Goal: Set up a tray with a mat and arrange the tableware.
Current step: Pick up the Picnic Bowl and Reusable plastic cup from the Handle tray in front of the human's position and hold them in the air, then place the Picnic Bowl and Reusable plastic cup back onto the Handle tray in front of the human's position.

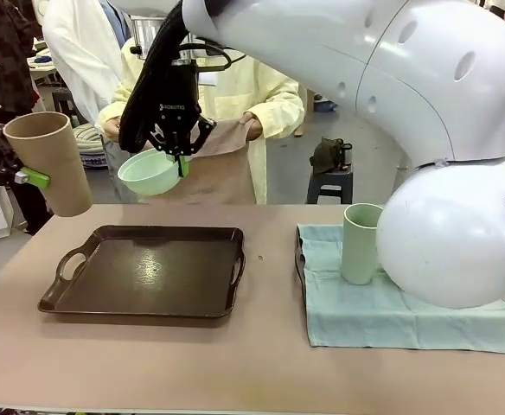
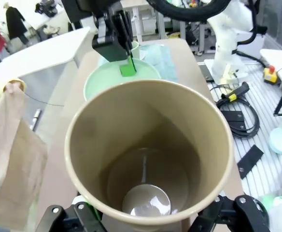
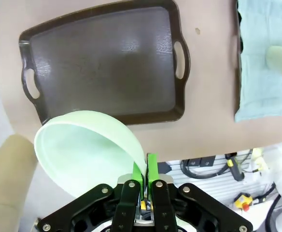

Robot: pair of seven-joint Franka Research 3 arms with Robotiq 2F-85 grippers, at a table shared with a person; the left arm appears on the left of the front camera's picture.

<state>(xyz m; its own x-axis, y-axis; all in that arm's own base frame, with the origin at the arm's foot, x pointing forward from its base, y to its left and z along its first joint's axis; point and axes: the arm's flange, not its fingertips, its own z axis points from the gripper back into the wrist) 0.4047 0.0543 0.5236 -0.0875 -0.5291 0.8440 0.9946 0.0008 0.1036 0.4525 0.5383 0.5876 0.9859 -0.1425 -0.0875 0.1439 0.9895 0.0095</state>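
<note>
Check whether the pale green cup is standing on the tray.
No, the pale green cup stands upright on the light blue cloth, off to the side of the dark tray.

My bench [image 1: 149, 363] was a plain tan slab under even indoor light. Past its far edge lay grey floor [image 1: 373, 164], where a small dark stool [image 1: 330, 177] stood. Black cables [image 2: 255, 121] sprawled over ribbed grey matting [image 2: 269, 104] off to one side.
</note>
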